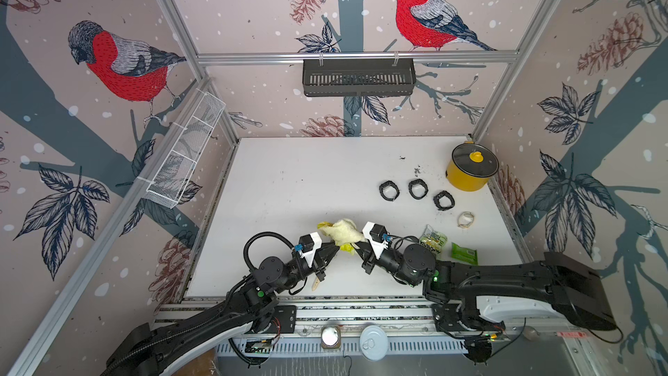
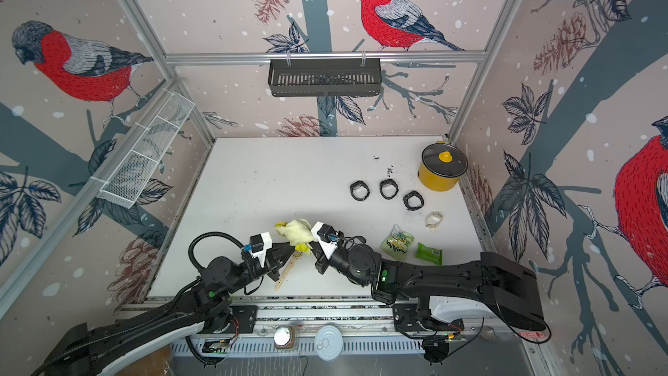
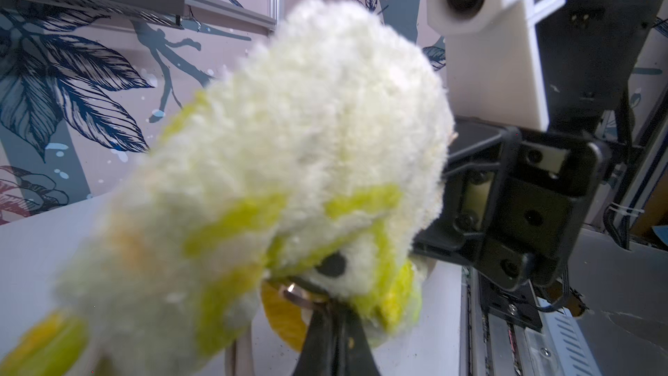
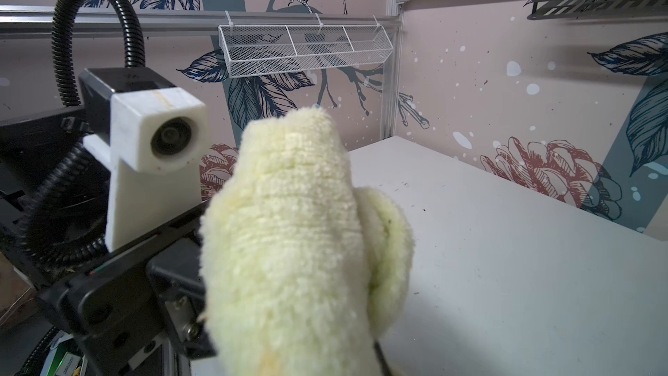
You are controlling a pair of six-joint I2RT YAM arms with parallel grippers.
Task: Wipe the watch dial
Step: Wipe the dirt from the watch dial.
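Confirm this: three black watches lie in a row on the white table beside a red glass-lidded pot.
Not quite: the glass-lidded pot is yellow, not red, as both top views show. The three black watches do lie in a row on the white table beside it.

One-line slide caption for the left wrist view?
Close-up: right gripper holds a fuzzy yellow cloth over the watch pinched in the left gripper; dial hidden.

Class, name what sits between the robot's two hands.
A fluffy yellow cloth, bunched between the left hand and right hand, seen in both top views.
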